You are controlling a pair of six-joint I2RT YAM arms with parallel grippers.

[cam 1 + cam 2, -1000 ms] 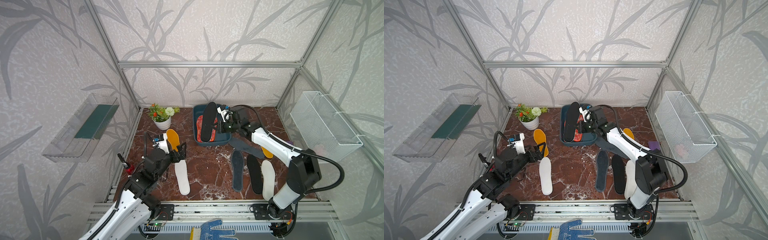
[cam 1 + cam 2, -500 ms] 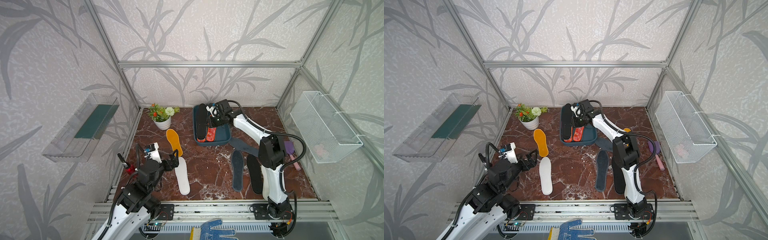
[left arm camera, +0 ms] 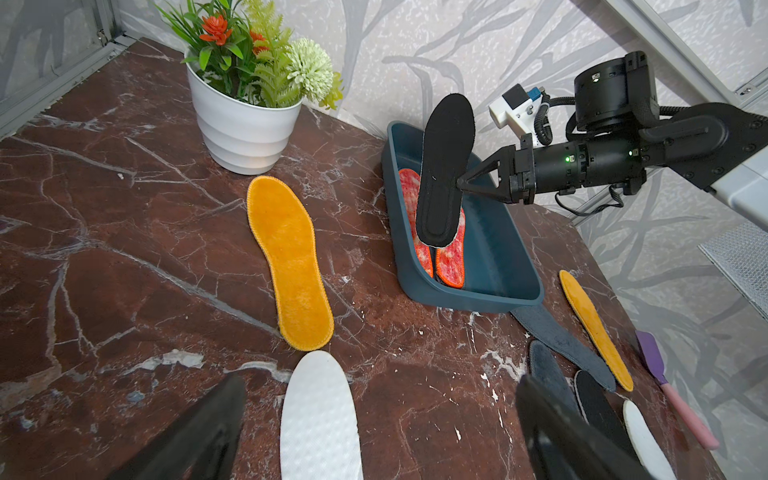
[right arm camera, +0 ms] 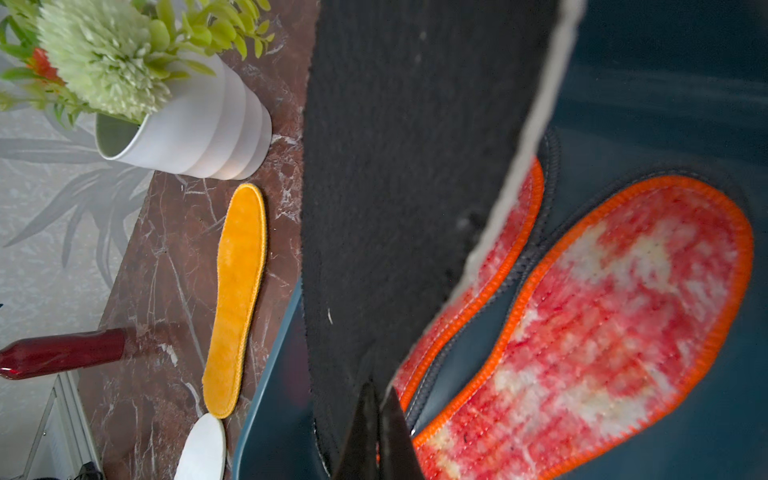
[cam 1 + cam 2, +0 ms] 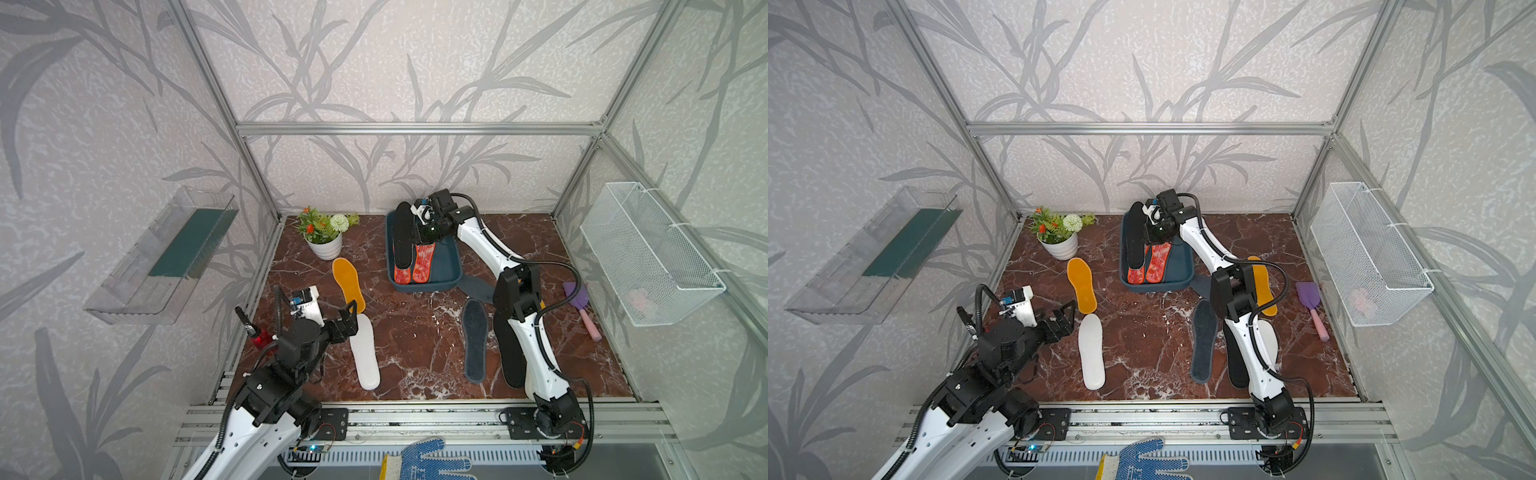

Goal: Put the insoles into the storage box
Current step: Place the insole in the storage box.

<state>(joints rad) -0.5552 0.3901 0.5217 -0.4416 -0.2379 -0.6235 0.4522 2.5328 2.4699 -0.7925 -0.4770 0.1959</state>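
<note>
While pinching a flat black foot-shaped insole [image 3: 442,166] by its edge in the closed right gripper [image 3: 459,181], holds it tilted over the shallow dark teal plastic storage box [image 3: 490,297], above two mottled red-orange insoles [image 3: 451,259] inside. Hovers with left gripper [image 3: 381,382] spread wide, empty, over a white textured insole [image 3: 318,419].

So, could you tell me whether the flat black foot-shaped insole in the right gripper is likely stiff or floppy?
Probably fairly stiff: the flat black foot-shaped insole, pinched at one edge by the right gripper, stands nearly straight. Likely light, since that small pinch carries it.
</note>
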